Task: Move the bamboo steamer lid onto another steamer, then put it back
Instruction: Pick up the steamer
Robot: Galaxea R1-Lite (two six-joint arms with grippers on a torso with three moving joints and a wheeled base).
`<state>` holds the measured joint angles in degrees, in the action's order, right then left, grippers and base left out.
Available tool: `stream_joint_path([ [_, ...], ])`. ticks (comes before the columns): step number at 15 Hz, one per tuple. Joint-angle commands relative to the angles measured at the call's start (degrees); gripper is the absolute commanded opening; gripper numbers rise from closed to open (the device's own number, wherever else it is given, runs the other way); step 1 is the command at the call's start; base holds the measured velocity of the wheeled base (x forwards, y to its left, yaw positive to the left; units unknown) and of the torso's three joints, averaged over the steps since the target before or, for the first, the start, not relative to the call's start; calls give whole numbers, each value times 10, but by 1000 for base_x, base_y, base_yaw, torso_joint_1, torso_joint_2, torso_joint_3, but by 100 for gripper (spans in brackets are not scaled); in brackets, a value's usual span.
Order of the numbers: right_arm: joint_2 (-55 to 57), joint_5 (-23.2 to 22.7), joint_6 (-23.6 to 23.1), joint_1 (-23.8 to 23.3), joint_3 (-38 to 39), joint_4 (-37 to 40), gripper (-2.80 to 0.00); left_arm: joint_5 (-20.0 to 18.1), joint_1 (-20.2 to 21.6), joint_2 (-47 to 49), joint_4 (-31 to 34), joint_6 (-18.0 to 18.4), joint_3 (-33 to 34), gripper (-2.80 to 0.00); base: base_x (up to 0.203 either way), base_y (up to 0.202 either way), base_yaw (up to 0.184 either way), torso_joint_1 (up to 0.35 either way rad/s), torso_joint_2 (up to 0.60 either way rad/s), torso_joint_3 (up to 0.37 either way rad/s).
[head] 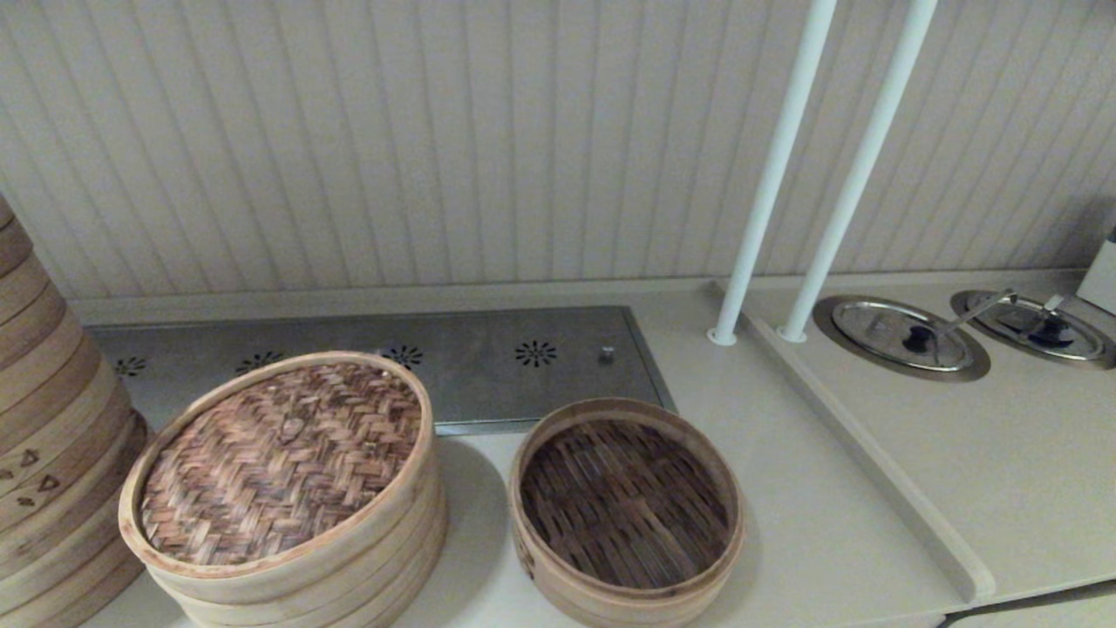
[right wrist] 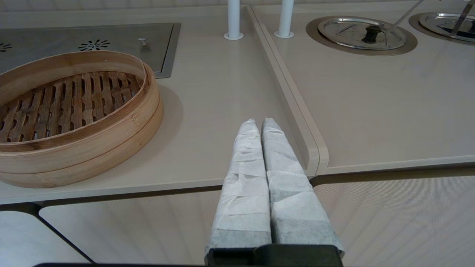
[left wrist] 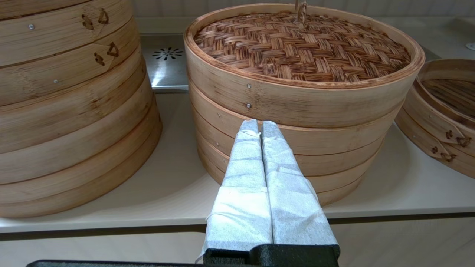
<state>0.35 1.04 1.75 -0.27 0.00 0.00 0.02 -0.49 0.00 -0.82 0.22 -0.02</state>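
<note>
1. Left gripper short of the table edge, jaws pressed together, empty; right gripper likewise.
2. Bamboo steamer lid seated atop the several-ring steamer.
3. Low basket just beside, uncovered.

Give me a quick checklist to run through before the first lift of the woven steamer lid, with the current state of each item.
1. Round reddish-brown woven bamboo lid seated flat on the taller pale multi-ring bamboo steamer: ok.
2. Low single-tier bamboo basket with dark slatted floor empty and ready to take the lid: ok.
3. Beige counter between steamer and basket free of obstacles: ok.
4. Left gripper open for grasping: not ok, shut, low in front of the steamer wall.
5. Right gripper out of the way: ok, shut, near the counter's front edge beside the basket.
6. Lid's small centre loop intact: cannot tell, partly cut off.
</note>
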Motion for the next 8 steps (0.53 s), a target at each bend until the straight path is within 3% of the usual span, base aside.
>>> stream_joint_path([
  [1,1,0,0,1,2,0,-280,0,0,0,3,2,-2,-280,0,0,0,0,0,0],
  [6,1,0,0,0,2,0,-280,1,0,-1,50,11,-23,-280,0,0,0,0,0,0],
  [8,1,0,0,0,2,0,-280,-4,0,7,80,12,-88,-280,0,0,0,0,0,0],
])
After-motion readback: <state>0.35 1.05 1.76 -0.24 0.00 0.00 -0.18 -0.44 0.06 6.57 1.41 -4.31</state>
